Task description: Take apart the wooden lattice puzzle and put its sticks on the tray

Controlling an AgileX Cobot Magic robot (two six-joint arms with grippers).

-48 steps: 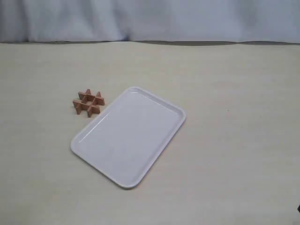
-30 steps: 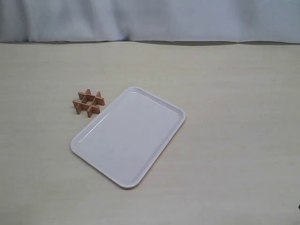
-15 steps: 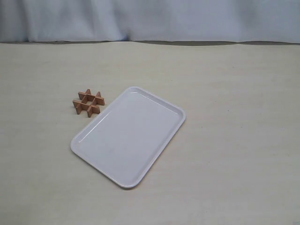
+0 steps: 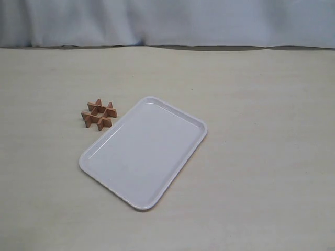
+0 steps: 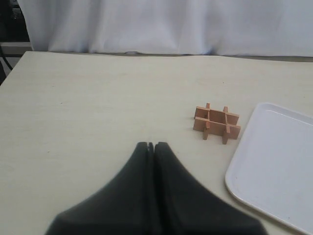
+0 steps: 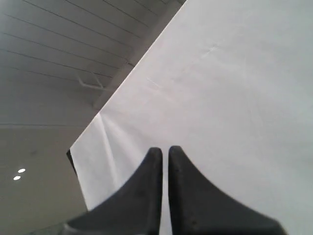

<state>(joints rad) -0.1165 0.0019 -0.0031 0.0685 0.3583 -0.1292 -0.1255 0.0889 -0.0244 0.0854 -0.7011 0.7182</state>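
Note:
The wooden lattice puzzle (image 4: pixel 98 114) stands assembled on the table, its four reddish-brown sticks interlocked, just off the far left corner of the white tray (image 4: pixel 141 154). The tray holds nothing. Neither gripper shows in the exterior view. In the left wrist view my left gripper (image 5: pixel 151 145) is shut and holds nothing, well short of the puzzle (image 5: pixel 216 122) and the tray (image 5: pixel 279 166). My right gripper (image 6: pixel 165 149) points up at a white backdrop and the ceiling, its fingers nearly touching with nothing between them. The table and the task's objects are out of the right wrist view.
A pale beige table (image 4: pixel 261 130) spreads around the tray. A white curtain (image 4: pixel 167 21) hangs along its far edge. In the left wrist view the table's left edge (image 5: pixel 11 73) meets a dark gap.

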